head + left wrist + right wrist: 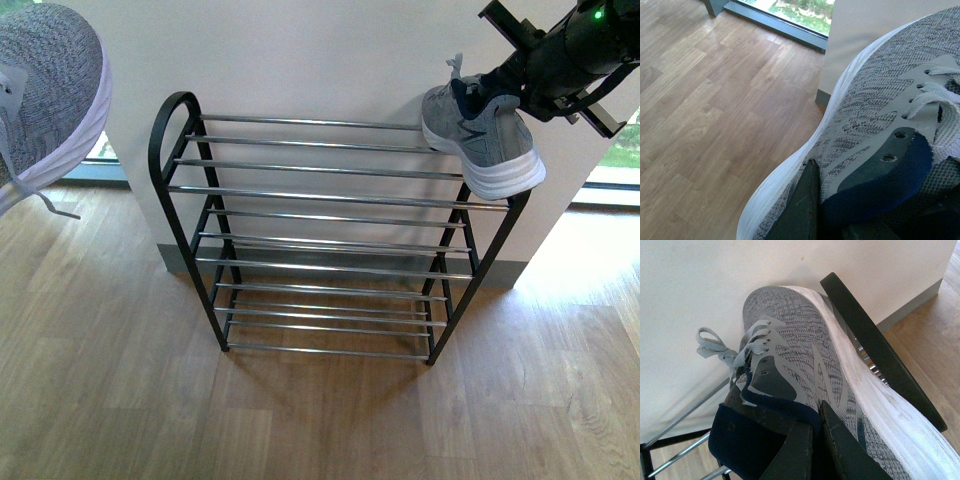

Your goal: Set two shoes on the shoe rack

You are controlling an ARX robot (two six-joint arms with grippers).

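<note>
Two grey sneakers in hand, one at the rack, one off to the left.

Right hand (815,442) is closed on the navy collar of the right-side sneaker (482,140), one finger inside and one outside. That shoe sits tilted at the right end of the shoe rack (330,240), at top-tier level, its white sole touching the black side frame and its toe toward the wall (320,60). Left hand (827,220) is clamped the same way on the left-side sneaker (50,90), which is held in the air over the wooden floor (300,420), apart from the rack.
</note>
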